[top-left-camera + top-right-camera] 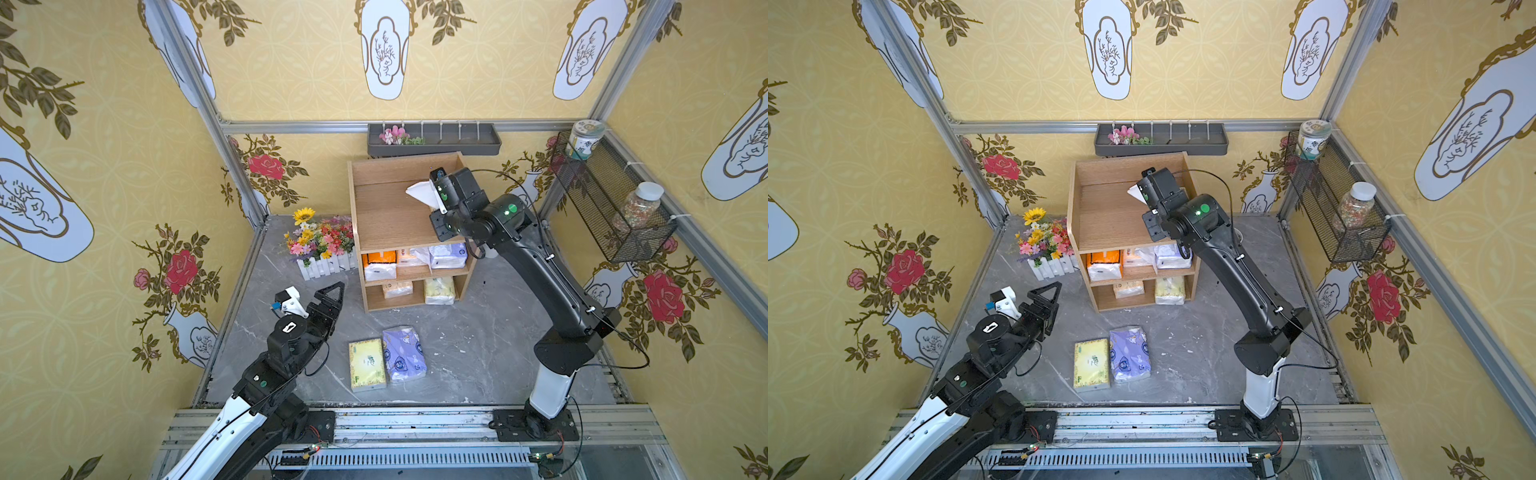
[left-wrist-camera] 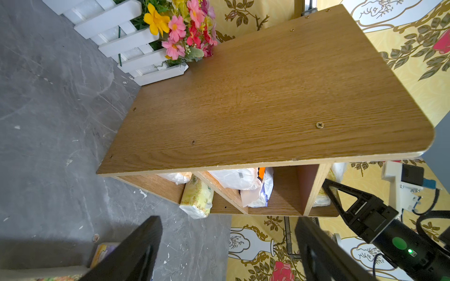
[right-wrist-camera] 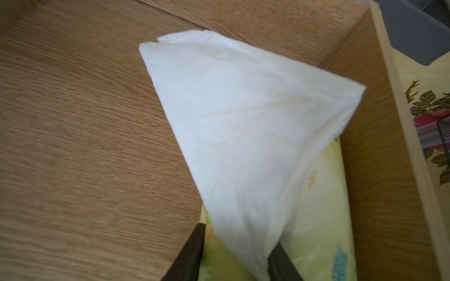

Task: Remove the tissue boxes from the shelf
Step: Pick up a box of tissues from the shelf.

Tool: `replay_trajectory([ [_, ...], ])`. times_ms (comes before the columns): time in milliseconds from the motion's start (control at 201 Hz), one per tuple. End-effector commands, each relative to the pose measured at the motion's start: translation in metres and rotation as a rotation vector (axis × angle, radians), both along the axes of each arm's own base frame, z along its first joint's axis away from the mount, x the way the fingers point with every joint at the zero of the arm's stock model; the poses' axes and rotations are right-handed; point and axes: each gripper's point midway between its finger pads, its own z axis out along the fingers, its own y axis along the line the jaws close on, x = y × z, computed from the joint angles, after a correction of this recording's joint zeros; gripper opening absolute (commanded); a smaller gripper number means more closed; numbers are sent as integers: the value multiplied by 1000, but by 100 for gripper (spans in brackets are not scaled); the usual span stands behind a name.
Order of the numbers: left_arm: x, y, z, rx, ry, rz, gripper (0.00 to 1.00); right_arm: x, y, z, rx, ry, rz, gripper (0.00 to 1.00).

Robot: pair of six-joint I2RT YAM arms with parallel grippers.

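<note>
**Eight tissue packs: six on the shelf, two on the table**

Tissue packs, total count: eight, all soft, brick-shaped and plastic-wrapped.

The shelf point(image 1: 386, 208) is a single light-wood unit of three tiers. It stands at the back of the grey marbled table point(image 1: 498, 324).

- Top tier, one pack: the top-tier pack point(image 3: 316, 219) is pale yellow-green and lies against the right side panel. A white tissue point(image 3: 243, 121) stands up out of it in a broad folded fan.
- Middle tier, three packs side by side with crumpled wrappers: the orange pack point(image 1: 378, 266) with a white front end, the tan pack point(image 1: 409, 255) and the lavender pack point(image 1: 449, 254).
- Bottom tier, two packs with a gap between them: the small tan pack point(image 1: 397, 289) and the pale yellow pack point(image 1: 439, 290).
- On the table in front of the shelf, two packs lying flat with their long sides touching: the green-gold pack point(image 1: 366, 364) and the purple pack point(image 1: 403, 353), which is printed with blue medallions.

Claws: two.

- The right claw point(image 3: 237, 245) is over the top-tier pack, with one finger on either side of the tissue's base. I cannot tell whether it pinches.
- The left claw point(image 1: 328, 301) is spread wide with nothing in it. It is above the table, left of the shelf front and well apart from every pack.

Surroundings:

- One white picket planter point(image 1: 322, 249) of mixed flowers stands just beside the shelf's left panel.
- One dark grey wall tray point(image 1: 434, 141) is behind the shelf.
- One black wire basket point(image 1: 611, 199) on the right wall holds two jars, a lidded tub point(image 1: 584, 139) and a clear jar point(image 1: 640, 205).
</note>
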Motion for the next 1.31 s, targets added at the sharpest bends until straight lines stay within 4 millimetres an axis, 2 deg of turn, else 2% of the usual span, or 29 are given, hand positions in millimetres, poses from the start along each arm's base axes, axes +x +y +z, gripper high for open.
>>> replay_trajectory([
  [0, 1, 1, 4, -4, -10, 5, 91, -17, -11, -27, -67, 123, -12, 28],
  [105, 0, 1, 4, -7, -2, 5, 91, -18, -7, -21, -31, 114, 1, 17],
  [373, 1, 0, 4, -34, 20, 13, 91, -30, 8, 10, 74, 51, 54, 0],
  [553, 2, -2, 11, -81, 16, 10, 90, -54, 18, 32, 132, 5, 109, 0],
  [767, 3, -12, 28, -152, -25, -28, 91, -95, 22, 42, 184, 11, 165, 0],
  [846, 3, -18, 27, -153, -1, -56, 91, -113, 25, 49, 226, 12, 203, 0],
  [861, 3, -20, 27, -153, 3, -66, 91, -116, 27, 42, 219, 28, 212, 0],
  [1055, 1, -46, 23, -176, 46, -190, 93, -167, 46, 31, 299, 89, 362, 0],
  [1309, -9, -49, 4, -236, 104, -213, 94, -212, 49, 0, 363, 229, 413, 0],
])
